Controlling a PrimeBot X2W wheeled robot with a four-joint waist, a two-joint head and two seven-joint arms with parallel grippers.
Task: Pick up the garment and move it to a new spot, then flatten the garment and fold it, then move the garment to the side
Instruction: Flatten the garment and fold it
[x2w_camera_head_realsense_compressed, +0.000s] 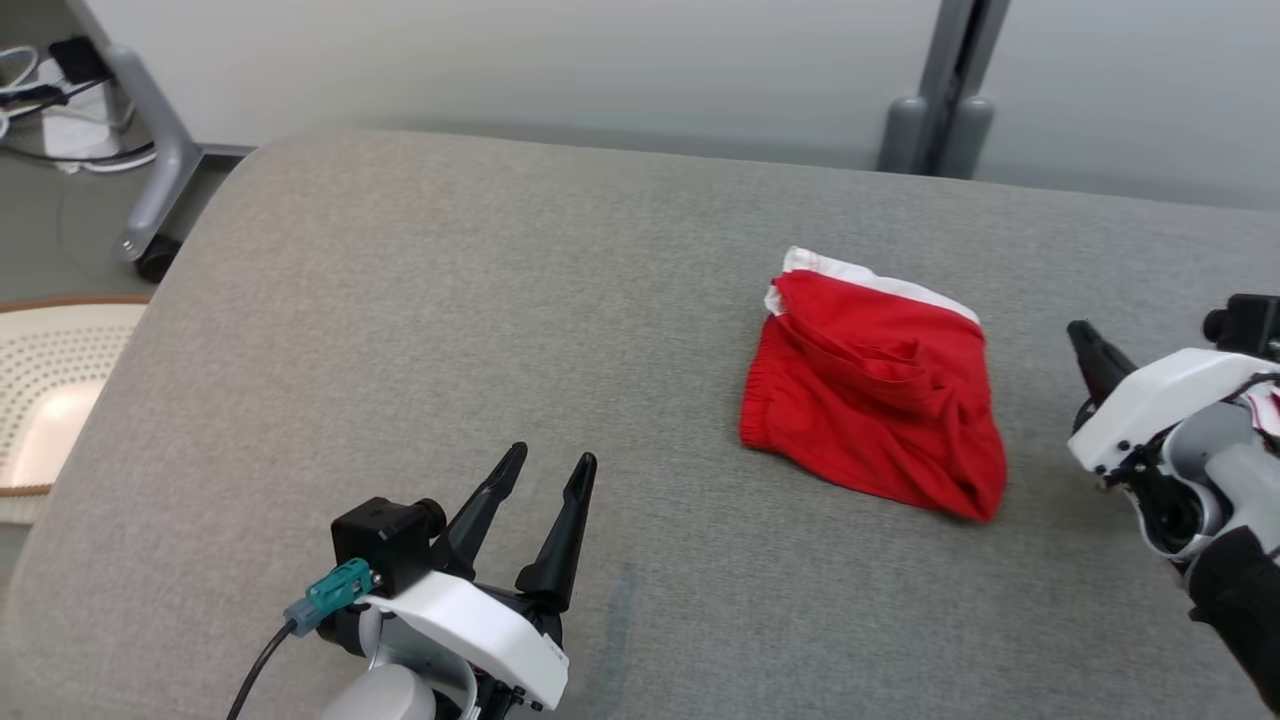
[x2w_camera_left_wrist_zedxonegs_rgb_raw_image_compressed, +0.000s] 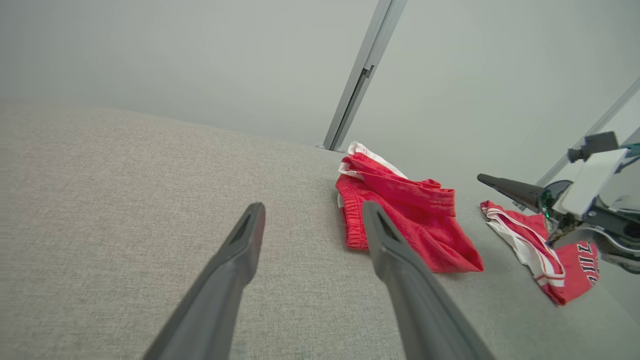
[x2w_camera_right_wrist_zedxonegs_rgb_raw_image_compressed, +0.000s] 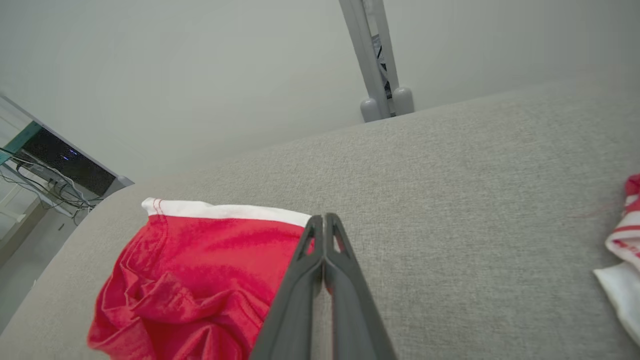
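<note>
On the grey woven cushion (x2w_camera_head_realsense_compressed: 400, 300), your crumpled red white-trimmed garment (x2w_camera_head_realsense_compressed: 880, 400) lies just left of the right gripper (x2w_camera_right_wrist_zedxonegs_rgb_raw_image_compressed: 324, 225), its fingers pressed together, empty. Your left gripper (x2w_camera_head_realsense_compressed: 552, 460) gapes wide, holding nothing, well apart from the garment.

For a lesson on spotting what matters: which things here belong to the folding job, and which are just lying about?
Job in hand:
red shorts
gray surface they lie on
left gripper, open
right gripper, shut

Lying about:
striped garment, likely not this round's
post
wheeled stand
cables
</note>
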